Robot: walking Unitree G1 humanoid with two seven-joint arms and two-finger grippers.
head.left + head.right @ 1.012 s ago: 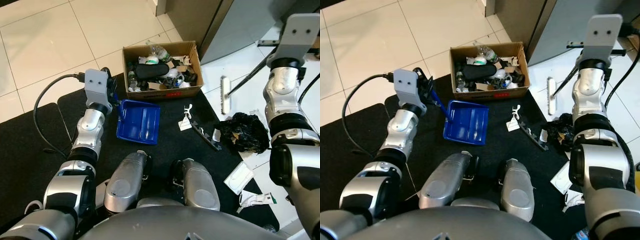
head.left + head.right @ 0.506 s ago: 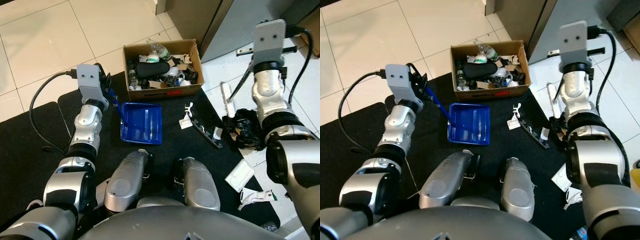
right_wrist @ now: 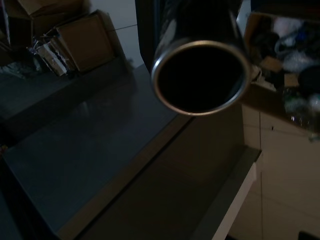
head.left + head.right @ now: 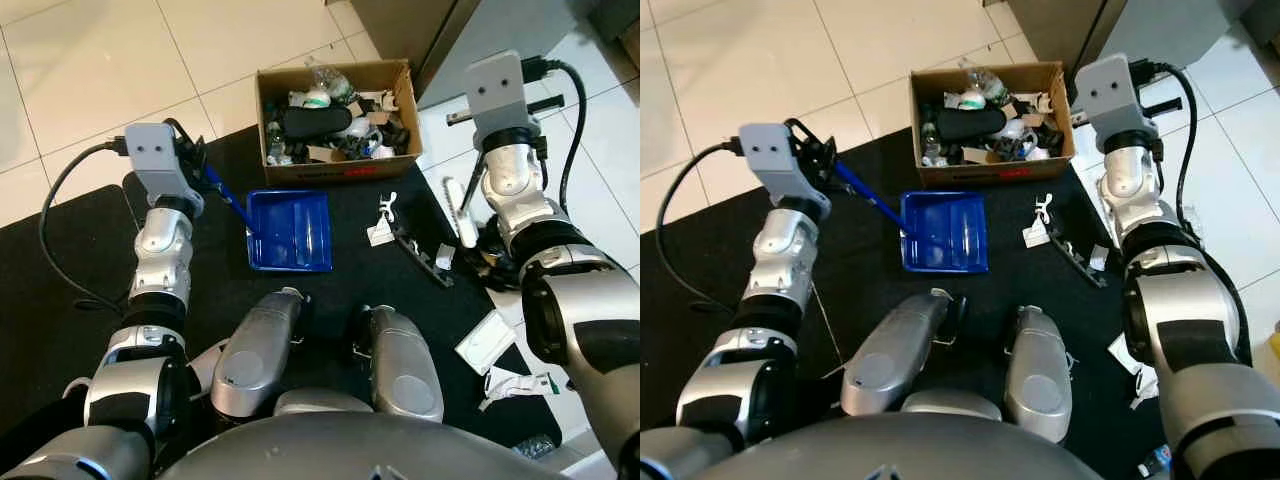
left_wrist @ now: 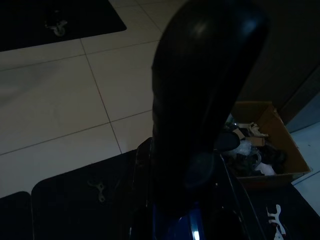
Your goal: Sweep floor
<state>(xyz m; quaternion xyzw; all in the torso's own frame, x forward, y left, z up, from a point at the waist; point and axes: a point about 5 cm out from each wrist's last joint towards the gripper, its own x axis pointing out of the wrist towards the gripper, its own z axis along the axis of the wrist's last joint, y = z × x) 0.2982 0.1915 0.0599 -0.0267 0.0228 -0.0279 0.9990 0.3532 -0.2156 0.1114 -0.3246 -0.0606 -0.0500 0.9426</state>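
Over the last second your right arm has swung inward, carrying the brush (image 4: 458,212) from beside the black rubbish clump (image 4: 492,262) toward the mat (image 4: 70,260); the sweep looks under way, with litter left on the floor. Left claw (image 4: 812,160) is clamped on the blue dustpan (image 4: 290,230) handle, pan flat before the cardboard box (image 4: 335,120). Right claw's grip: on the brush handle; its wrist view shows a dark tube end (image 3: 200,75).
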